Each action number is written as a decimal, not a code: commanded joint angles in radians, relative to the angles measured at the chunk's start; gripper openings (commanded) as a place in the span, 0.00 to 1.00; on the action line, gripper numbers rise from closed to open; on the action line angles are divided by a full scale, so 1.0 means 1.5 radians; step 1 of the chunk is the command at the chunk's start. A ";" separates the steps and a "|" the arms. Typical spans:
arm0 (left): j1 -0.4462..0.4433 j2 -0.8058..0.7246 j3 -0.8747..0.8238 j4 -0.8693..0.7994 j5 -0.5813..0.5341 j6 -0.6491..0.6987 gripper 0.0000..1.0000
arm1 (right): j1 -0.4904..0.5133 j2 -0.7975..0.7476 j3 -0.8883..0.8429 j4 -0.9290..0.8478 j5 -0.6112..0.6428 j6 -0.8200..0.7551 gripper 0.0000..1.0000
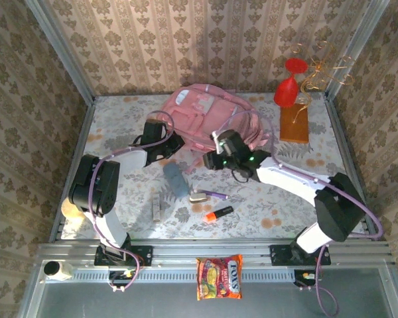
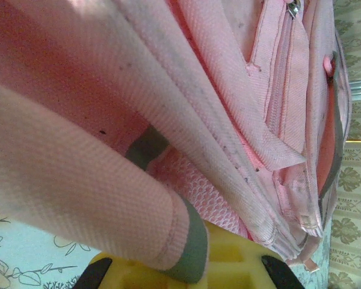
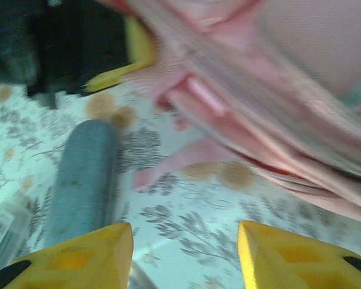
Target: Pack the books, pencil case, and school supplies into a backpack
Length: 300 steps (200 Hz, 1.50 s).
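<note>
The left end effector (image 1: 163, 143) is clenched on a fold of the pink backpack (image 1: 209, 112). In the left wrist view, a grey-edged strip of the pink fabric is seen pinched against its yellow fingers (image 2: 228, 268). The rest of the backpack is spread on the patterned worktop (image 1: 113, 119) beyond and to the right of this end effector.

The right end effector (image 3: 183, 253) is released: its jaws are held apart, with bare worktop seen between them. It is placed at the near edge of the backpack. The pink fabric lies just ahead of it and to its right.

The grey-blue pencil case (image 3: 84, 174) is laid flat ahead and to the left of the right end effector, apart from the backpack. From above, the case is seen between the two end effectors, a little nearer the arm bases. On the base side of the right end effector, a beige-white piece (image 1: 199, 197) lies against a purple pen (image 1: 217, 195), and an orange-and-black marker (image 1: 217, 213) lies just past them. A pale stick (image 1: 156, 207) lies on the base side of the left end effector, near the pencil case.

A snack packet (image 1: 219, 277) rests on the metal frame between the arm bases.
</note>
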 commanded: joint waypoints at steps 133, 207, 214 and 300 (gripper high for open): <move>-0.006 -0.043 0.014 0.018 0.054 0.010 0.00 | 0.001 0.311 0.098 0.294 0.147 -0.055 0.41; -0.002 -0.039 0.009 0.019 0.056 0.013 0.00 | 0.002 0.322 0.093 0.340 0.172 -0.047 0.24; -0.002 -0.040 0.009 0.019 0.055 0.012 0.00 | 0.002 0.318 0.088 0.343 0.169 -0.046 0.21; 0.009 -0.038 0.001 0.010 0.034 0.045 0.00 | 0.002 0.236 -0.041 0.375 0.151 -0.005 0.00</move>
